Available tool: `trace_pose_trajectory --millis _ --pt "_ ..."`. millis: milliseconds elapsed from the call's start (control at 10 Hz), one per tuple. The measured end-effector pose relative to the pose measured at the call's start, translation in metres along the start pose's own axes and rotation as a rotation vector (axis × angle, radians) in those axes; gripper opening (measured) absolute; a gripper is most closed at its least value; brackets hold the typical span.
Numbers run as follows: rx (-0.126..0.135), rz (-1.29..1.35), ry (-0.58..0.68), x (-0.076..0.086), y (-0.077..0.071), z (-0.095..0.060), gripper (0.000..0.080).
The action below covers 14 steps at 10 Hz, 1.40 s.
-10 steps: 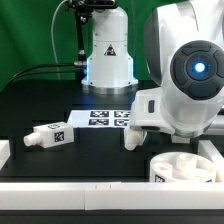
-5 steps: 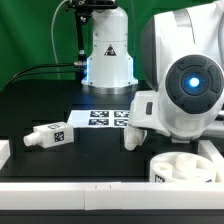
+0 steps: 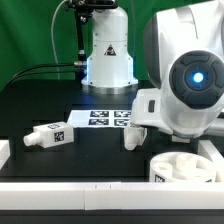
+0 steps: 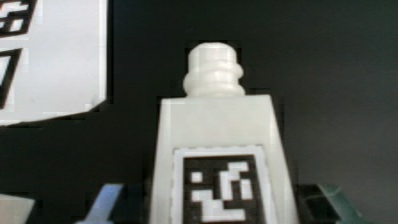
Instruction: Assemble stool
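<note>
Your end effector (image 4: 217, 205) straddles a stool leg (image 4: 217, 130), with its fingers (image 4: 107, 203) showing at either long side of the tagged end. From the wrist view I cannot tell whether the pads press the plastic or stand just clear of it, and in the exterior view the arm (image 3: 185, 85) hides them.

The leg lies flat on the dark bench (image 3: 40, 100), just beside the marker board (image 4: 45, 60) but apart from it. Its ridged peg (image 4: 214, 70) points away from the wrist. A second leg (image 3: 48, 134) lies well apart toward the exterior view's left, and the seat disc (image 3: 185, 165) sits at that view's lower right.

Expect the leg to be light, stiff and hollow-feeling. It is hard plastic and looks unlikely to crush, but its faces are smooth and may slide or pivot under a weak pinch. You should take it across the two flat parallel sides of the blocky body, squarely, about where the tag (image 4: 222, 185) sits. Keep off the peg: it is narrow and rounded, and probably has to stay free to enter the seat.
</note>
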<state>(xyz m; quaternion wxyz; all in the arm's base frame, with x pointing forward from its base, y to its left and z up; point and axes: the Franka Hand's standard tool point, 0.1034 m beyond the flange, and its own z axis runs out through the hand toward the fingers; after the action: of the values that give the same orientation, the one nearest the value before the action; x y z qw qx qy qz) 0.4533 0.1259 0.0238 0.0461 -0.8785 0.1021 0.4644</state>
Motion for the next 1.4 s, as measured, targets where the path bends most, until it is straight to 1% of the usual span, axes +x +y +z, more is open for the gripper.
trace_pose_trajectory --millis 100,200,300,400,500,600,700,800,900,1000,1100,1200,1300,1400 --pt "-0.004 -0.037 0.025 -0.008 0.002 -0.025 0.0333" --pt "0.015 -0.065 0.093 -0.016 0.002 -0.057 0.0333" --pt "0.033 -0.070 0.199 -0.018 -0.001 -0.072 0.0333" --pt "0.040 -0.067 0.269 -0.016 -0.002 -0.066 0.0333" --pt "0.047 -0.067 0.321 -0.014 -0.003 -0.066 0.0334" --pt "0.053 -0.087 0.406 -0.008 -0.003 -0.071 0.0334" --pt "0.038 -0.153 0.459 0.001 0.002 -0.074 0.0334" --pt "0.011 -0.206 0.537 0.002 0.004 -0.104 0.0334" --pt "-0.022 -0.252 0.602 -0.003 0.002 -0.134 0.0334" --pt "-0.045 -0.288 0.713 -0.003 -0.007 -0.158 0.0334" --pt "-0.024 -0.284 0.804 0.002 -0.008 -0.152 0.0334" --pt "-0.021 -0.282 0.854 0.003 -0.005 -0.146 0.0334" --pt "-0.020 -0.294 0.913 0.008 -0.004 -0.152 0.0334" --pt "-0.039 -0.341 1.004 0.017 0.002 -0.165 0.0334"
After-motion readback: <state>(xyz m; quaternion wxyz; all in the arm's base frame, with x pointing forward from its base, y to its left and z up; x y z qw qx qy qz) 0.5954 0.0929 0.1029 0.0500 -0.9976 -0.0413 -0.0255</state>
